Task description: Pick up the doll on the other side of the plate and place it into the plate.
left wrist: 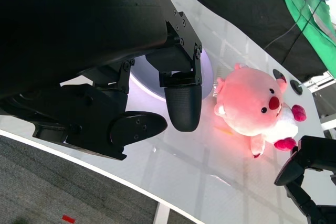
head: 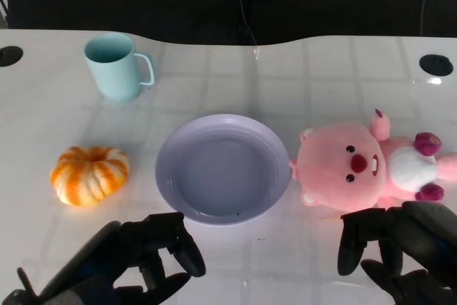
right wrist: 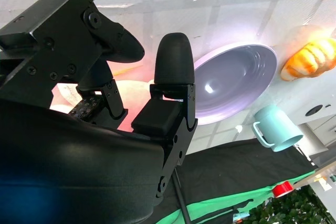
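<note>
Because the pink plush doll with a red nose, white belly and magenta paws (head: 368, 166) lies on the white table (head: 285, 69) to the right of the shallow lavender plastic plate (head: 223, 168), with its head just beside the plate's right rim, the black right hand (head: 400, 248) is the nearer of the 2 hands. That hand hovers at the table's near edge, just on the near side of the doll's body, so the doll lies directly ahead of its fingers, which are spread, slightly curled and empty. The black left hand (head: 153, 255) sits in front of the plate's near-left rim, well apart from the doll, its fingers also apart and holding nothing.

The doll lies on its back, face up. Its long axis runs left to right across the table, roughly crosswise to the right hand's reach, with the head pointing toward the plate and the feet pointing away to the right.
</note>
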You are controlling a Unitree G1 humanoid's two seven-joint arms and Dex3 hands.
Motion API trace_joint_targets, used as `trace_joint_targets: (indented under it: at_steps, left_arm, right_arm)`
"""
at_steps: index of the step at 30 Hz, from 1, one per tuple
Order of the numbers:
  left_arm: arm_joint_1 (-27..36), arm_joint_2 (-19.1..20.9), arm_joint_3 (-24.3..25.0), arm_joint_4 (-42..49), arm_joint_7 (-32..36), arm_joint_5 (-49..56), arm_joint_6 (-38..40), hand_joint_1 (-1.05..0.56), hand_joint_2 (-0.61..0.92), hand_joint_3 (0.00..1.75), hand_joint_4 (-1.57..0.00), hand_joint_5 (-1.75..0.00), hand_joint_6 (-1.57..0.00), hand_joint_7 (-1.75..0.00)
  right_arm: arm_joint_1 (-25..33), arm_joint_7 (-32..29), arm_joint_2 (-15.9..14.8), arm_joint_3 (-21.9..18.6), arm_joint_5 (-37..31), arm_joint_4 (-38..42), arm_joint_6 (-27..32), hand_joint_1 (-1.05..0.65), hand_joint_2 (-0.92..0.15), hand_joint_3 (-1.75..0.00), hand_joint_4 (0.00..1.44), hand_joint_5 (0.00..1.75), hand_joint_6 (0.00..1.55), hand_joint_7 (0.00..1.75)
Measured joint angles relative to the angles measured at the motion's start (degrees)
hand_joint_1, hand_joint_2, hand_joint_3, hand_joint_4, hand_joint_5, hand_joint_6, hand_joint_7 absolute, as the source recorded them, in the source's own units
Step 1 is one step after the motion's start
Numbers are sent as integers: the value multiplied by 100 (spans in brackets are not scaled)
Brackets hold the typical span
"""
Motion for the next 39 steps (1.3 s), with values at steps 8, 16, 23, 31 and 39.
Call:
trace_joint_targets:
  at_steps: [8, 16, 23, 31, 39]
  left_arm:
    - [-5, 0, 1, 26, 0, 0, -33, -13, 87, 56, -58, -163, -58, -129]
    - [-64, 0, 3, 83, 0, -9, -32, -12, 88, 55, -57, -162, -59, -128]
    - [-67, 0, 3, 119, 0, -8, -44, -13, 88, 53, -57, -163, -59, -128]
    - [-91, 0, 2, 190, 0, -6, -64, -13, 89, 52, -58, -165, -60, -128]
    - [-91, 1, 3, 203, 0, 6, -121, -11, 89, 52, -57, -162, -60, -127]
  right_arm:
    - [-5, -49, 0, 0, -2, 62, -57, -3, -37, -119, 90, 157, 91, 110]
    - [-42, -45, 0, 1, -13, 139, -55, -5, -37, -119, 87, 159, 89, 111]
    - [-44, -40, 0, -1, -17, 140, -42, -3, -38, -115, 88, 153, 90, 107]
    - [-52, -579, 141, -143, 107, 323, -319, -7, -59, -62, 88, 99, 88, 54]
    - [-182, -1212, 144, -345, -201, 611, -674, -33, -88, -13, 59, 29, 62, 1]
